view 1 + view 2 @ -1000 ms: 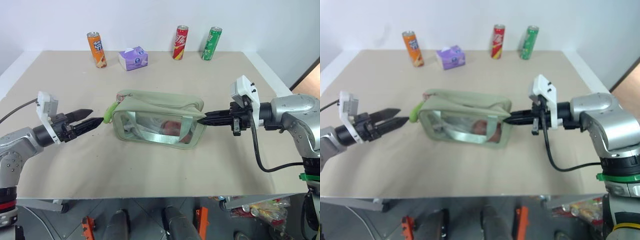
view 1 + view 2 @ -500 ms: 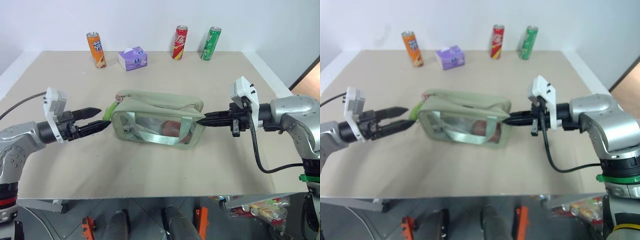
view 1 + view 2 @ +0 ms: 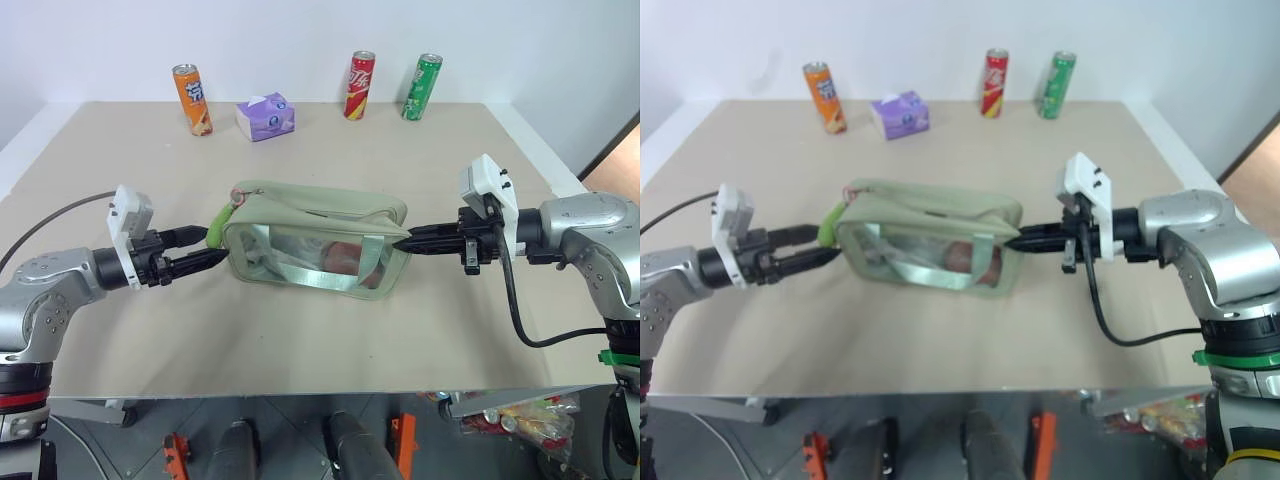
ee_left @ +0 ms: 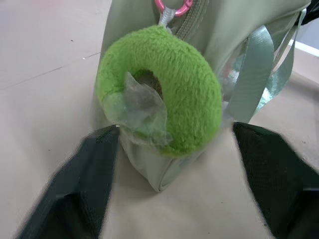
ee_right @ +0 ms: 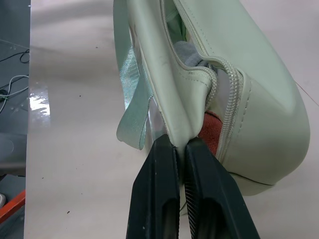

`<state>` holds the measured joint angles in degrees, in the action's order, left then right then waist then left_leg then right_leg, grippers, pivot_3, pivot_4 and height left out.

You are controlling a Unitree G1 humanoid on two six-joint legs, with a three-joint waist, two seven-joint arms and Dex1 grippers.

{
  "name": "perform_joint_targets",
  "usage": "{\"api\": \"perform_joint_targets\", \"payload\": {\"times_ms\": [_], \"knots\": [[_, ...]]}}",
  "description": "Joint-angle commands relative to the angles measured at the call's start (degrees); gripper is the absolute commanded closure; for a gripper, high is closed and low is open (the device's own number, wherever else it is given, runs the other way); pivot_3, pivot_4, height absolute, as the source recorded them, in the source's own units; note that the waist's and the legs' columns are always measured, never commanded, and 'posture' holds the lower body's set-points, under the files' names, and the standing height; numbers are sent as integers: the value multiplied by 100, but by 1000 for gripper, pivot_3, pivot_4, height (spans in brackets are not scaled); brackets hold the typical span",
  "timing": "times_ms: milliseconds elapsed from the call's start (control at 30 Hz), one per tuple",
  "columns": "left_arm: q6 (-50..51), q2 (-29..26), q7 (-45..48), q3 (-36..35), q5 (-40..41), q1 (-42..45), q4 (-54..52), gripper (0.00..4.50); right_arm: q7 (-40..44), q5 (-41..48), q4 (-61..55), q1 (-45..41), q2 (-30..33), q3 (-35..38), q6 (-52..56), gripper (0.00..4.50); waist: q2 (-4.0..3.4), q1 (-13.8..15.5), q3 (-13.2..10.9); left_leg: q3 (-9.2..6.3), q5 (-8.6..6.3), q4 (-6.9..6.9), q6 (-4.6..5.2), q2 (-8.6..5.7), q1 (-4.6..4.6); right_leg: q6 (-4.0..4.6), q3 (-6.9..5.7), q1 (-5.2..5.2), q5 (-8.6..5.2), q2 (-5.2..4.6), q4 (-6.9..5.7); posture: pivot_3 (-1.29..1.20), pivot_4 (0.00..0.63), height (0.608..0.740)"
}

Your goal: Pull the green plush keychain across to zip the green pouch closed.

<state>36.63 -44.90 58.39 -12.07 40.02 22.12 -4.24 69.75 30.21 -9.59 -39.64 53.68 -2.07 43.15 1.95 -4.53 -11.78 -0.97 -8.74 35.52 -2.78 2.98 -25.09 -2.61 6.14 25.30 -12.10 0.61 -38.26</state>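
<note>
The green pouch [image 3: 315, 240] lies mid-table, its clear side panel facing me and something red inside. Its zipper [image 5: 224, 84] gapes at the right end. The green plush keychain [image 4: 169, 94] hangs from a pink clasp [image 4: 173, 6] at the pouch's left end, also seen as the keychain [image 3: 217, 223] from above. My left gripper [image 3: 207, 250] is level at that end and open; one finger [image 4: 84, 189] stands on each side of the plush ring. My right gripper [image 3: 412, 241] is shut on the pouch's right-end fabric, its fingers [image 5: 159, 189] pinching the seam.
Along the table's far edge stand an orange can [image 3: 193, 98], a purple tissue box [image 3: 266, 116], a red can [image 3: 361, 84] and a green can [image 3: 422, 87]. The table's front edge [image 3: 300, 392] runs below both arms.
My left gripper has moved right up to the pouch's left end, and its fingers have stayed open around the keychain. The right gripper and the pouch have stayed put.
</note>
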Motion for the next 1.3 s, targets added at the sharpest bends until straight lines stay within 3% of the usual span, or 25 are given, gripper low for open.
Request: {"api": "perform_joint_targets", "payload": {"times_ms": [33,233,500,700,933,1300], "knots": [[-111,-13,78,-77,-2,118,-31,2445,1,84,-178,-53,45,159,-31,4500,0,0,0,0,0,0,0,0,0,0,0,0,0,0,0,0,150,740],[-47,-68,148,-208,94,105,-26,4455,-7,83,-182,-33,42,158,-36,4500,0,0,0,0,0,0,0,0,0,-1,0,0,1,0,0,0,150,740],[-152,-271,99,-448,19,241,208,4455,50,40,-86,-136,23,87,-81,4500,0,6,0,-1,0,0,0,0,0,-1,0,0,1,0,0,0,150,740],[-385,-288,-97,-454,-144,1015,333,4455,101,-17,-8,-196,14,29,-130,4500,0,10,0,-1,1,5,0,-1,-4,-4,0,-1,2,0,0,0,150,740],[-641,315,-314,326,-516,2013,209,4455,70,-32,11,-211,-26,50,-146,4500,1,10,0,-1,1,5,0,-3,-3,-13,2,-5,7,0,1,0,150,740],[-1231,1335,306,1580,-1217,2988,851,4455,-104,78,-238,2,25,253,-8,4500,0,24,0,-6,1,6,1,-5,-2,-33,5,-6,19,5,0,0,150,740]]}}
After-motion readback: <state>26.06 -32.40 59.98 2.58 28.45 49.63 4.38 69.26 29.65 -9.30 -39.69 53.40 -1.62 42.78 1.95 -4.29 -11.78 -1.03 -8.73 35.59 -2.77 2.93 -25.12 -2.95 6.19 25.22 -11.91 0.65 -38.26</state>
